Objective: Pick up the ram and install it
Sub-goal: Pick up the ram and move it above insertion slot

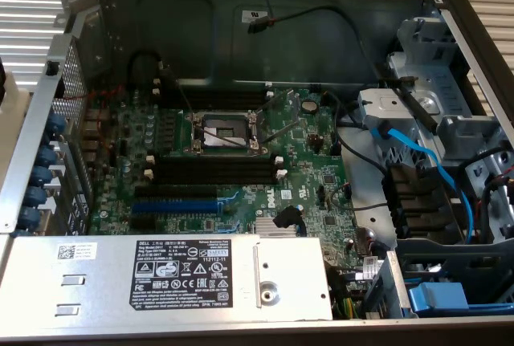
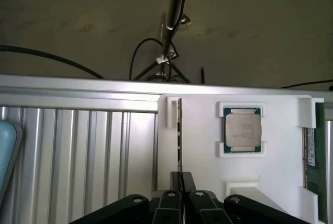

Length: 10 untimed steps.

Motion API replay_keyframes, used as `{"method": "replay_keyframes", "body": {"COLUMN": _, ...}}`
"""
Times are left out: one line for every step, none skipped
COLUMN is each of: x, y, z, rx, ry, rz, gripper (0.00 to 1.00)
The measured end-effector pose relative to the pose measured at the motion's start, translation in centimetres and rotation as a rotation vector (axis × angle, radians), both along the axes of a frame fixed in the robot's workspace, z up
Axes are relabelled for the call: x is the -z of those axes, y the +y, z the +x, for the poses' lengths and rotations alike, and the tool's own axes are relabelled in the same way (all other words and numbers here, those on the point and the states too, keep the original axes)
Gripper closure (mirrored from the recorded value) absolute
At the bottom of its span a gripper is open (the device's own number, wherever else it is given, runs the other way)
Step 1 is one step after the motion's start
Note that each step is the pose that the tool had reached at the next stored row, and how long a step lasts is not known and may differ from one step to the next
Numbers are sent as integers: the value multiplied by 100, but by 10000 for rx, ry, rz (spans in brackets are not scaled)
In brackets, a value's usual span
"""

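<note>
Right at the fingertips in the wrist view, the gripper (image 2: 181, 180) has its two blunt black fingers (image 2: 174, 183) pinched together on the ram (image 2: 180, 135). The stick is seen dead edge-on, so it's just a thin dark line standing upright in a notch of the white holder tray (image 2: 200, 146). No gap shows on either side, so it looks clamped.

The tray is matte white plastic with squared-off pockets. One pocket near the ram holds a square processor chip (image 2: 242, 130) with a dull metal lid and a green rim. Further along, at the tray's edge, there's a second green stick (image 2: 311, 151) with a small whitish label, well apart from the gripper. Beside the tray is ribbed, shiny sheet metal (image 2: 78, 151).

The exterior view has the open PC case (image 1: 265, 9), grey bare steel. The green motherboard (image 1: 305, 177) lies flat inside, with long black memory slots (image 1: 217, 171) with white end clips next to the square metal CPU socket (image 1: 223, 131). Those slots look bare. A blue expansion slot (image 1: 175, 205) sits below them, then the boxy silver power supply (image 1: 161, 278) with its sticker. Blue cables (image 1: 418, 153) loop on the exterior view's right.
</note>
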State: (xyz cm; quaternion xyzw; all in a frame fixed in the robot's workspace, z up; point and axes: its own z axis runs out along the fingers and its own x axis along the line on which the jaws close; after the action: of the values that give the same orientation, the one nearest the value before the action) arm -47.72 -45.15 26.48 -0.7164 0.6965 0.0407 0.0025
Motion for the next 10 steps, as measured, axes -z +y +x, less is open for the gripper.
{"method": "replay_keyframes", "body": {"x": 0, "y": 0, "z": 0, "rx": 0, "ry": 0, "rz": 0, "gripper": 88}}
{"method": "replay_keyframes", "body": {"x": 0, "y": 0, "z": 0, "rx": 0, "ry": 0, "rz": 0, "gripper": 88}}
{"method": "replay_keyframes", "body": {"x": 0, "y": 0, "z": 0, "rx": 0, "ry": 0, "rz": 1, "gripper": 88}}
{"method": "replay_keyframes", "body": {"x": 0, "y": 0, "z": 0, "rx": 0, "ry": 0, "rz": 1, "gripper": 88}}
{"method": "replay_keyframes", "body": {"x": 0, "y": 0, "z": 0, "rx": 0, "ry": 1, "rz": -1, "gripper": 88}}
{"method": "replay_keyframes", "body": {"x": -11, "y": 0, "z": 0, "rx": 0, "ry": 1, "rz": -1, "gripper": 88}}
{"method": "replay_keyframes", "body": {"x": -52, "y": 0, "z": 0, "rx": 0, "ry": 3, "rz": -1, "gripper": 88}}
{"method": "replay_keyframes", "body": {"x": -99, "y": 0, "z": 0, "rx": -1, "ry": 3, "rz": -1, "gripper": 88}}
{"method": "replay_keyframes", "body": {"x": -144, "y": 0, "z": 0, "rx": -1, "ry": 4, "rz": -1, "gripper": 88}}
{"method": "replay_keyframes", "body": {"x": -188, "y": 0, "z": 0, "rx": -1, "ry": 2, "rz": 0, "gripper": 88}}
